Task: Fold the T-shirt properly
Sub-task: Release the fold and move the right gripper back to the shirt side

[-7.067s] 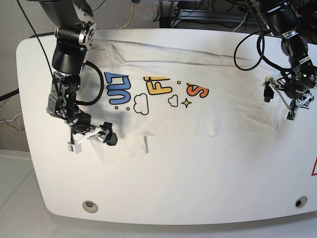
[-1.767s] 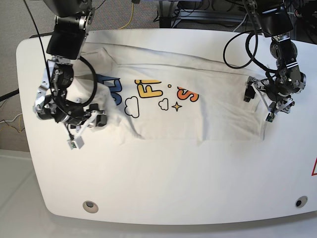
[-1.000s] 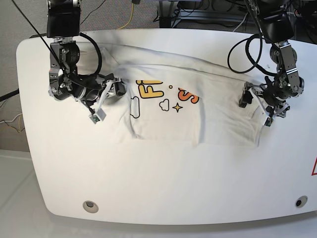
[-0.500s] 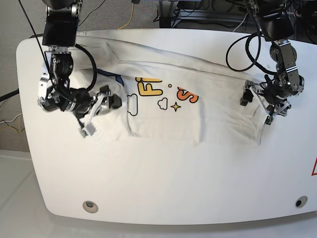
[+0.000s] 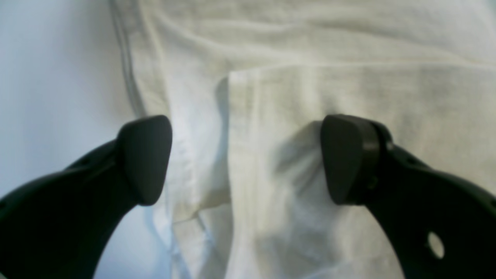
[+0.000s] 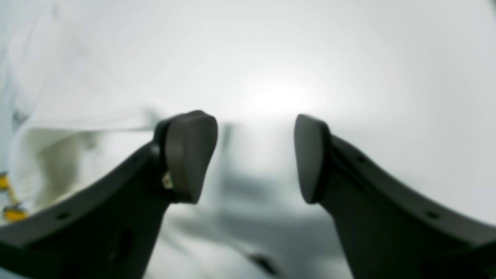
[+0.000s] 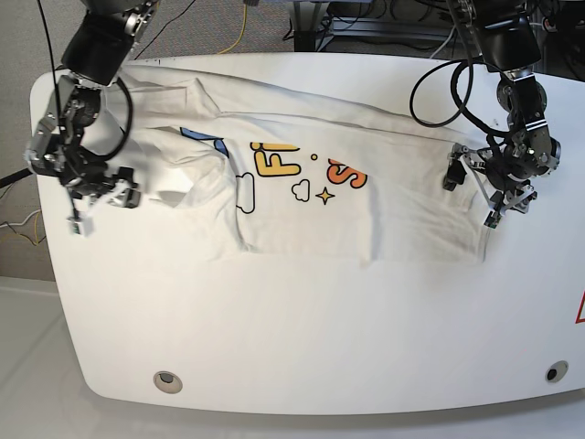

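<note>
The white T-shirt (image 7: 402, 210) lies spread across the far half of the table, its yellow and orange letters facing up and its left part bunched over the blue print. My left gripper (image 7: 472, 197) hovers open at the shirt's right edge. In the left wrist view its fingers (image 5: 145, 159) straddle a folded cloth edge (image 5: 232, 116) without pinching it. My right gripper (image 7: 102, 210) is off the cloth, left of the shirt, over bare table. In the blurred right wrist view the right gripper (image 6: 255, 159) is open and empty, with the T-shirt (image 6: 58, 147) to its left.
The white table (image 7: 320, 338) has two round holes near its front edge, one at the left (image 7: 165, 379) and one at the right (image 7: 552, 373). A red mark (image 7: 579, 311) sits at the right edge. Cables and a grey floor lie behind the table.
My right gripper has pulled left off the shirt onto bare table, leaving the shirt's left part bunched. The left gripper has barely moved and stays open at the right edge.
</note>
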